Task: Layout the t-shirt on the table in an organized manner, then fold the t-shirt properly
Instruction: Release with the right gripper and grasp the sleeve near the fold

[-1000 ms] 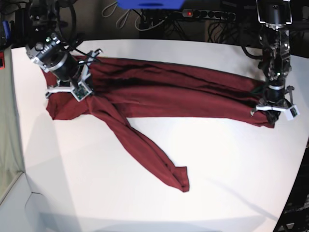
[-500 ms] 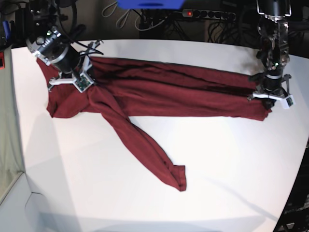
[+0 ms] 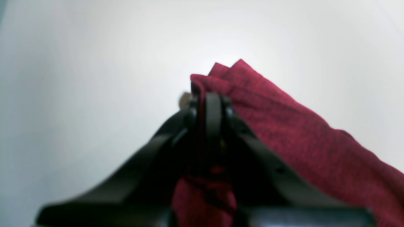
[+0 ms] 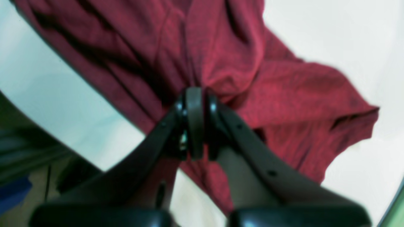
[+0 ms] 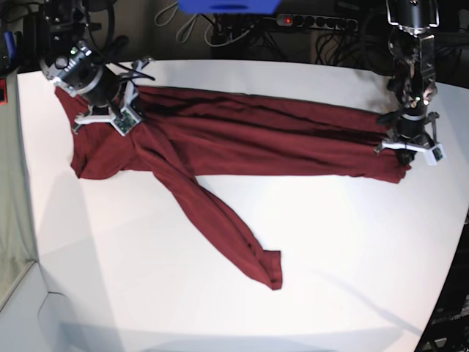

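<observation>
Slipping is the main risk: each end effector pinches only a small bunch of cloth, so a hard pull apart could tear the shirt (image 5: 242,139) free or drag it toward the surface's (image 5: 220,308) far edge. The left end effector (image 3: 210,104) is closed on the shirt's tip at the base view's right end; the right end effector (image 4: 194,104) is closed on gathered fabric at the other end, though whether its grip is loosening I cannot tell. Maroon and wrinkled, the shirt lies stretched in a long folded band across the far half, one narrow part trailing diagonally forward, not yet laid flat.
</observation>
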You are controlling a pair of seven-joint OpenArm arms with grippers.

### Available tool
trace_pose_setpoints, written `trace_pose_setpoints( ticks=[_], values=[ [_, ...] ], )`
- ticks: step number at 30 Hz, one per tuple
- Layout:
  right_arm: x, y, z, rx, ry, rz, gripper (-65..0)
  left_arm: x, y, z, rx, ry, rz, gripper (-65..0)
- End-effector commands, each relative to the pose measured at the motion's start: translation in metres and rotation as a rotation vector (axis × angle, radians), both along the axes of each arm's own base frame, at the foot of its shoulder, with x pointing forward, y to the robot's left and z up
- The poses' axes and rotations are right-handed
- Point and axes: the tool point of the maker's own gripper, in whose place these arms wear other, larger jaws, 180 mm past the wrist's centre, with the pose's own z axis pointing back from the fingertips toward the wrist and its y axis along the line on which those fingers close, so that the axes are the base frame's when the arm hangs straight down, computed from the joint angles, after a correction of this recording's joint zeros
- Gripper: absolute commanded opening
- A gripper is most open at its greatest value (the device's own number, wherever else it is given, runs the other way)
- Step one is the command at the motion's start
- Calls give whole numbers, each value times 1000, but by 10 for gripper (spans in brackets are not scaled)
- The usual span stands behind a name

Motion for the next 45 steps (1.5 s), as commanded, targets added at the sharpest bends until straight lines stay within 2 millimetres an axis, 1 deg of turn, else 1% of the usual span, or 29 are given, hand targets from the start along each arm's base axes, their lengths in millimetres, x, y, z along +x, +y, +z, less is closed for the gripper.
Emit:
trace_pose_setpoints(
  ticks=[1, 4, 5, 8, 11, 14, 17, 19, 21, 22, 23, 25, 28, 31, 33, 36, 40, 45],
  values=[
    [4, -2, 7, -4, -23, 11, -567, -3, 1, -4, -5, 32, -4, -645],
    [3, -7, 7, -20, -16, 2, -469, -4, 1, -5, -5, 34, -3, -645],
    [3, -7, 7, -20, -16, 2, -448, -4, 2, -4, -5, 33, 0, -645],
    [4, -8, 7, -23, -18, 1, -419, -6, 3, -5, -6, 36, 3, -645],
    [6, -24, 13, -38, -36, -45, -414, -6, 3, -5, -9, 34, 6, -640],
    [14, -41, 28, -60, -85, -89, -413, -6, 2, -5, -11, 35, 5, -580],
    [34, -44, 45, -65, -151, -99, -412, -5, 0, -6, -12, 37, -1, -501],
    [47, -43, 55, -63, -188, -97, -410, -6, -1, -7, -14, 38, -1, -449],
    [61, -41, 63, -67, -215, -97, -384, -6, -1, -7, -14, 38, -1, -398],
    [70, -34, 65, -62, -219, -90, -362, -8, -1, -8, -14, 43, 0, -376],
    [82, -25, 69, -57, -226, -80, -331, -10, -1, -9, -14, 47, 0, -352],
    [106, -14, 79, -65, -237, -66, -264, -12, -1, -10, -14, 50, 0, -313],
    [141, 14, 80, -37, -218, -35, -198, -12, 1, -10, -13, 51, 3, -283],
    [169, 40, 72, 14, -173, -15, -192, -12, 1, -10, -13, 51, 3, -282],
    [182, 54, 67, 52, -145, -9, -192, -13, 1, -11, -13, 52, 4, -282],
    [191, 72, 55, 99, -93, -5, -192, -13, 2, -10, -13, 51, 6, -282],
    [194, 93, 43, 176, -71, 9, -193, -13, 2, -10, -13, 51, 7, -282],
    [191, 103, 23, 236, -37, 14, -193, -12, 2, -10, -13, 49, 7, -282]
  ],
)
